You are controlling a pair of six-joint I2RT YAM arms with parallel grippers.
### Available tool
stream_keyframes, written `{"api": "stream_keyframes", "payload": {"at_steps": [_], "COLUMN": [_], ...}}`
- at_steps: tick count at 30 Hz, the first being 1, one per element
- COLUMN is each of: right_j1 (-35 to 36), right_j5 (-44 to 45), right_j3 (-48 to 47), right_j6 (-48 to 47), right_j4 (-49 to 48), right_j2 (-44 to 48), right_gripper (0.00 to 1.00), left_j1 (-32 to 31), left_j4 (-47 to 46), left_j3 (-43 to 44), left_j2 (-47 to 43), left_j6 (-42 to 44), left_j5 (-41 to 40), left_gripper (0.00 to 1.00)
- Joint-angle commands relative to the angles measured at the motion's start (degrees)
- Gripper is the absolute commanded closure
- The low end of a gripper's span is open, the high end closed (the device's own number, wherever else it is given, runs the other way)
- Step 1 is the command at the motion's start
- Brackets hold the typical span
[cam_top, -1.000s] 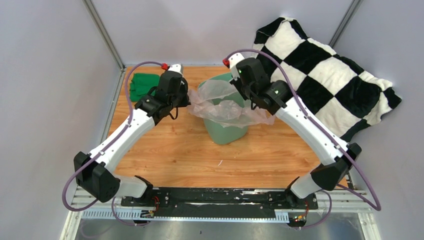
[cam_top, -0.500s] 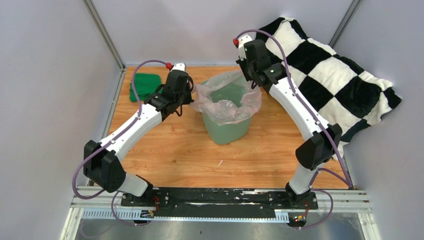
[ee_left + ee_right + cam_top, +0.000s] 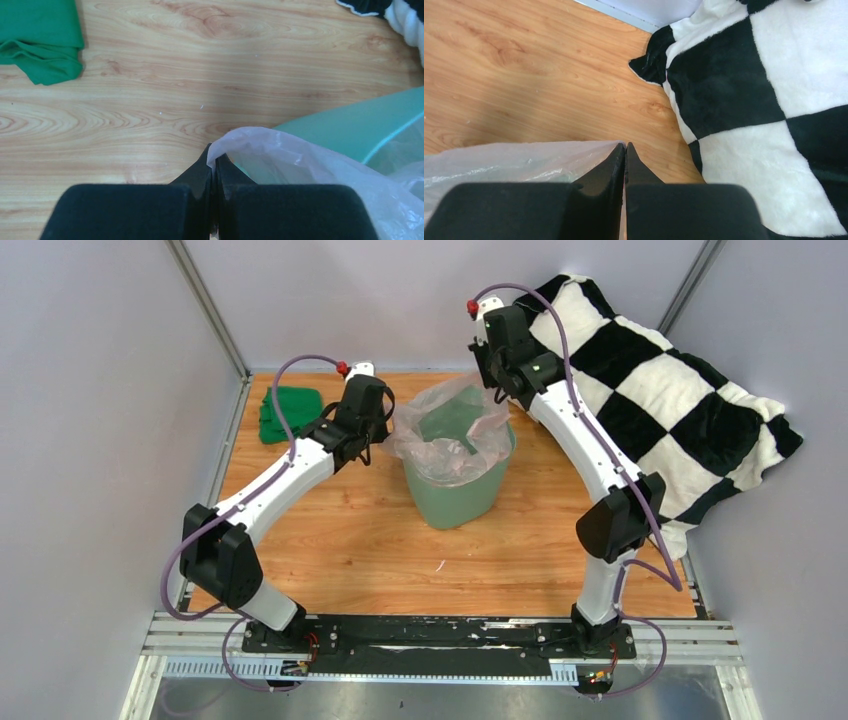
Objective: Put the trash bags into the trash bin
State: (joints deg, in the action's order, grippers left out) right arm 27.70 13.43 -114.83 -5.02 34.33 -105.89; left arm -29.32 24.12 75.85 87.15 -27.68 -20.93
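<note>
The bin (image 3: 455,502) stands upright, and the bag (image 3: 452,445) now sags into it with its mouth open above the rim; a second ago it lay bunched across the top. The left gripper (image 3: 214,158) and, farther back, the right gripper (image 3: 625,146) are each clamped on an opposite edge, the right lifted rearward. Lining looks nearly done.

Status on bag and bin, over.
Left gripper shut on pink bag, right gripper shut on its opposite edge. Bag mouth held open over bin. Cushion right of bin, apart.
</note>
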Motion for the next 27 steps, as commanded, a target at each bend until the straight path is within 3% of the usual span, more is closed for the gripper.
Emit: {"api": "stream_keyframes", "payload": {"at_steps": [1,17,27], "right_j1": [-1.7,-2.8,-2.8], "right_j5": [-0.1,0.8,-0.1], "right_j3": [-4.9,-7.9,-6.1], "right_j6": [3.0,6.9,8.4], "right_j4": [2.9,8.3,10.6], "right_j2": [-3.4,-8.4,-5.1], "right_gripper": [0.96,0.85,0.75], "left_j1": [0.8,0.9,0.9], "left_j4": [1.5,0.1,-1.3], "left_j3": [1.0,-4.0,-7.8], "left_j2": [2.4,4.7,2.9], "left_j6": [-2.0,-3.7,-5.2], "left_j5": [-2.6,1.1,3.6], "left_gripper": [1.0,1.0,1.0]}}
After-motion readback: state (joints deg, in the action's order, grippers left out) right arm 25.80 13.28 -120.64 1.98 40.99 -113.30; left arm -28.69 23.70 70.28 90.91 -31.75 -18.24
